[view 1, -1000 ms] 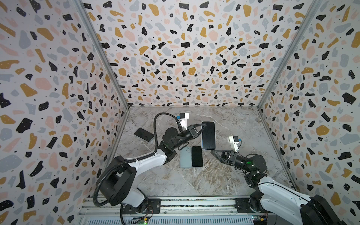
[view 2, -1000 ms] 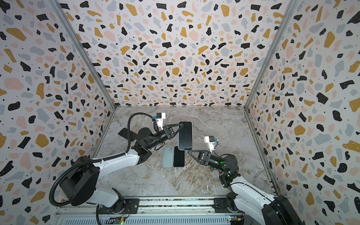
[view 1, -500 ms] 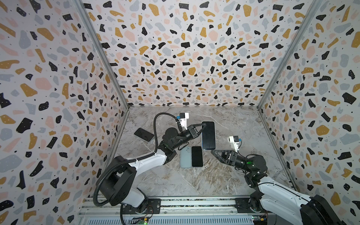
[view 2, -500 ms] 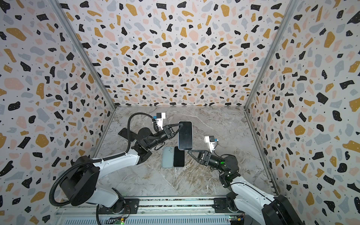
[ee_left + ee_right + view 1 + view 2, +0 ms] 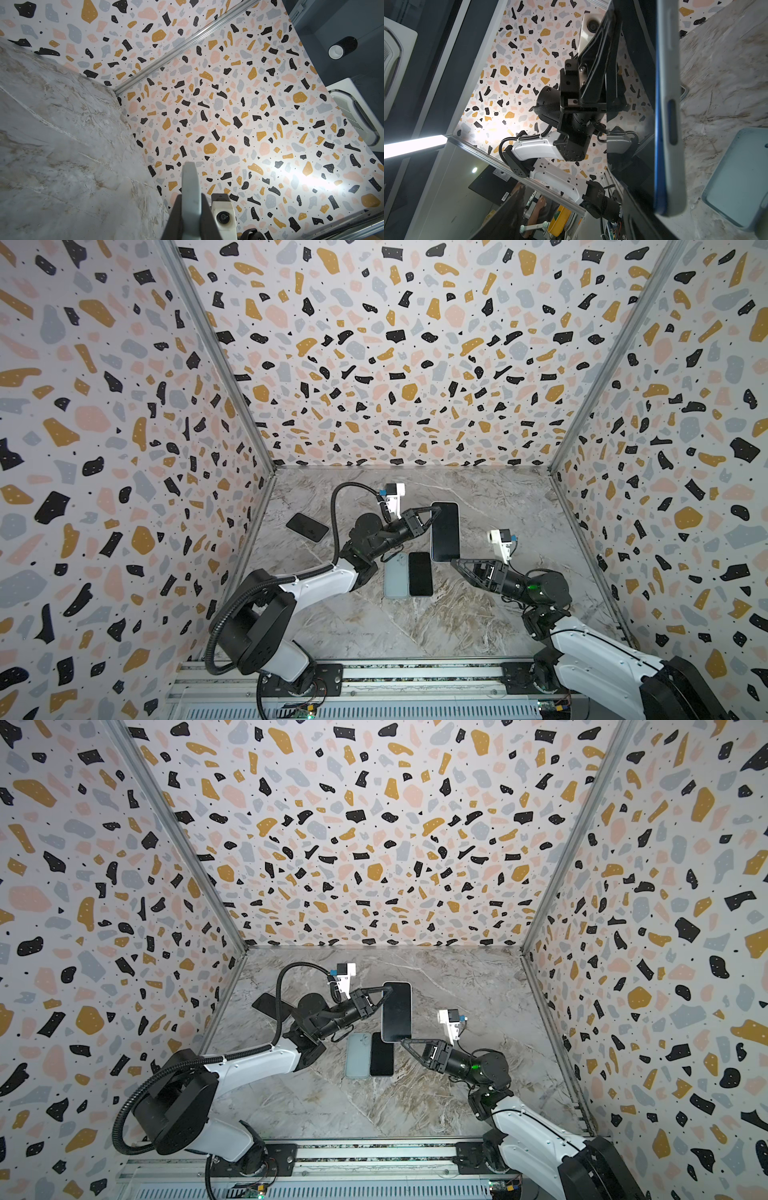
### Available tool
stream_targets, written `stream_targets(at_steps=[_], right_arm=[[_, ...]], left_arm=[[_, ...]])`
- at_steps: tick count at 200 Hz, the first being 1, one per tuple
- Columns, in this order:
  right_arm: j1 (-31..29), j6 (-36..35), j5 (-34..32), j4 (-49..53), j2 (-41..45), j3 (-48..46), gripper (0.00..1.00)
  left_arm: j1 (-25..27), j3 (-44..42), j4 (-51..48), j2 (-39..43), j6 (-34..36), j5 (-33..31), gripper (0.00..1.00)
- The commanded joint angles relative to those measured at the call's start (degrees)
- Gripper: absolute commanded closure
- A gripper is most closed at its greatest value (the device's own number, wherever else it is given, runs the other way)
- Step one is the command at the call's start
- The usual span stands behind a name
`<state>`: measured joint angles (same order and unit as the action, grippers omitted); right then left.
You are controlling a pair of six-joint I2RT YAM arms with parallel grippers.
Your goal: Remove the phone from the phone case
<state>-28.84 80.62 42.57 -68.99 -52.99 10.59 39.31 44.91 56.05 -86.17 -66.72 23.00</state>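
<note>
Both top views: your left gripper point(image 5: 433, 515) is clamped tight on the left edge of phone point(image 5: 445, 531), lifted off table point(image 5: 457, 626), screen up, mid-cell. Right gripper point(image 5: 457, 563) jaws wide, gripping nothing, at phone's near end.
Left wrist: grey phone case point(image 5: 190, 182) edge pinched between fingers point(image 5: 176, 218).
Right wrist: blue phone rim sits inside case.

Enclosure: three terrazzo-patterned walls point(image 5: 395, 364), joined by aluminium corner profiles point(image 5: 219, 360), surround a grey marble-look tabletop point(image 5: 415, 626). A slotted metal rail point(image 5: 415, 674) borders its near edge. Outside, a bright light strip point(image 5: 413, 145) glows.
</note>
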Motion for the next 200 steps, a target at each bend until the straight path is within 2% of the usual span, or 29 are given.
stream_targets(at_steps=[1, 83, 200], right_arm=[[0.31, 0.74, 0.21, -3.85, -0.42, -0.24, 0.25], [-2.58, -0.63, -0.30, -3.47, 0.08, -0.30, 0.25], [-2.71, -0.73, -1.16, -4.49, -1.93, -1.02, 0.25]], left_arm=[[0.33, 0.01, 7.37, 0.88, -0.30, 0.46, 1.00], [0.33, 0.79, 7.05, 0.02, -0.76, -0.58, 1.00], [0.33, 0.78, 7.74, 0.17, -1.13, -0.55, 1.00]])
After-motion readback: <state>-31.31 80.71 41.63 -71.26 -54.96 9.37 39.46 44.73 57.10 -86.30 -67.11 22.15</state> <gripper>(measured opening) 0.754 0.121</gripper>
